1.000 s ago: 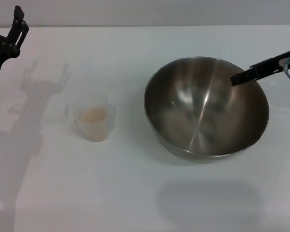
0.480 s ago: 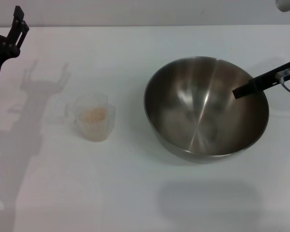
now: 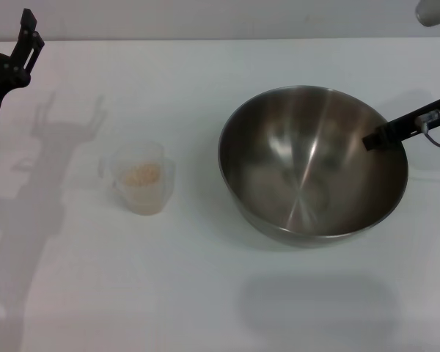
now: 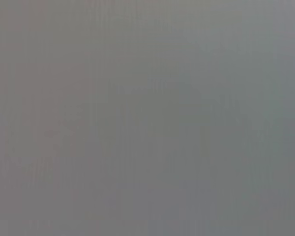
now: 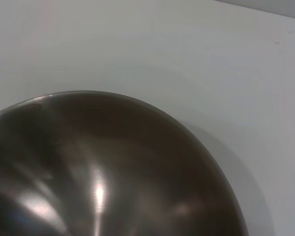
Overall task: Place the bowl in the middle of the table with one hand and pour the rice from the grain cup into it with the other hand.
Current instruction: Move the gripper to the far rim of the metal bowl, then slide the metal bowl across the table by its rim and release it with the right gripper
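While the near part of the table (image 3: 205, 293) is just plain white, the first thing you hit going back is the bowl, then the grain cup (image 3: 139, 180), sitting upright on the robot's left side with a little heap of rice (image 3: 141, 174) in the bottom of it. Nothing's touching it. Off to its right, well apart from it, is the bowl (image 3: 308, 183), big shiny steel thing, sitting flat on the table and right of the middle.

Over the bowl's right rim you've got the right gripper (image 3: 368, 141), or at least one black finger (image 3: 396, 130) of it, coming in from the right edge and poking over the rim so its tip hangs just inside the bowl near the wall. Only that one finger shows, so honestly can't tell if it's spread, closed or pinching the rim. The right wrist view just looks down into the bowl (image 5: 103, 172) with white table (image 5: 162, 54) past its rim, no fingers showing there.

Furthest back, the left gripper (image 3: 26, 33) is up at the far left corner, raised, well away from the cup, holding nothing that I can see; can't tell how its fingers are set. Left wrist view is plain grey, nothing to make out
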Motion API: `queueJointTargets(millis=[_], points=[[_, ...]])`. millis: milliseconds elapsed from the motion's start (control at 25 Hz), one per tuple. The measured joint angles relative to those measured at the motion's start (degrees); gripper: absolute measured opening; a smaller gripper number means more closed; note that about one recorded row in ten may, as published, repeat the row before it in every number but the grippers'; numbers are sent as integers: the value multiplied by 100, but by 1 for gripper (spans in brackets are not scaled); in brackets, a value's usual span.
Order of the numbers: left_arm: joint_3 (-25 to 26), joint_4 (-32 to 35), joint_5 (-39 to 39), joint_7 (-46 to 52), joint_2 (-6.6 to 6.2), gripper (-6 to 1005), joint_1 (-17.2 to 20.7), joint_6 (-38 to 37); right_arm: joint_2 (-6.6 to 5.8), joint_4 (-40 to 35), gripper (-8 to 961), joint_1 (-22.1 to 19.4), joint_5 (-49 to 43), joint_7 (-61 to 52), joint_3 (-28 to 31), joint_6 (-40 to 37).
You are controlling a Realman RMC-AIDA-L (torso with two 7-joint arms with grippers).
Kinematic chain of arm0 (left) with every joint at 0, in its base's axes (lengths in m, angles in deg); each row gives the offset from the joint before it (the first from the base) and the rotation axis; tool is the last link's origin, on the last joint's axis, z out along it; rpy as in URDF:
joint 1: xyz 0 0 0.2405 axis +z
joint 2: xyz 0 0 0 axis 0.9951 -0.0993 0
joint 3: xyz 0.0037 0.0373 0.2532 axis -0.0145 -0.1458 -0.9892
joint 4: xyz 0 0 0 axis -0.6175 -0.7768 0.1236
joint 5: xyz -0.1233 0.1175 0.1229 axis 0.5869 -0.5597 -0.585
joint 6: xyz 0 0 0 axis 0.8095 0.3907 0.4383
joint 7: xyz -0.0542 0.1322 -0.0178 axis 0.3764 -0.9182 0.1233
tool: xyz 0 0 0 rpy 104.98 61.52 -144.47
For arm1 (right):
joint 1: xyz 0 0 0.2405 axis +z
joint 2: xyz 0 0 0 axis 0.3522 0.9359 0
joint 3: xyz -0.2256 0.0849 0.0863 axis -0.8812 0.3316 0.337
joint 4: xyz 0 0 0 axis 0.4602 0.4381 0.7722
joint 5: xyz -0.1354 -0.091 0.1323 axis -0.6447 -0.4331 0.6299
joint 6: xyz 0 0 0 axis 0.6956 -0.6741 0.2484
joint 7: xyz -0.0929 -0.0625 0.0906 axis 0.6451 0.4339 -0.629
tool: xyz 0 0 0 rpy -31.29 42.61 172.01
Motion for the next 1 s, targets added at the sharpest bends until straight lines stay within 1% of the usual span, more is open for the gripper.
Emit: queueJointTargets(millis=[200, 320, 440, 520, 600, 640, 800, 1000], points=[[0, 0, 5, 0, 3, 862, 0, 0, 2, -26, 79, 0, 38, 27, 5, -9], [0, 0, 5, 0, 5, 862, 0, 0, 3, -46, 51, -2, 66, 44, 35, -10], [0, -7, 10, 0, 10, 862, 0, 0, 3, -115, 23, -24, 141, 143, 214, -39], [0, -18, 9, 0, 15, 862, 0, 0, 3, -182, 4, -55, 314, 306, 402, -55], [0, -18, 9, 0, 18, 863, -3, 1, 0, -328, -4, -142, 739, 636, 636, -62], [0, -13, 9, 0, 18, 863, -8, 3, 0, -328, -3, -142, 739, 636, 636, -62], [0, -3, 9, 0, 18, 863, -41, 21, -2, -489, 2, -324, 1460, 1285, 663, 61], [0, 0, 24, 0, 15, 863, -94, 21, 4, -371, 1, -309, 1702, 1747, 550, 428]])
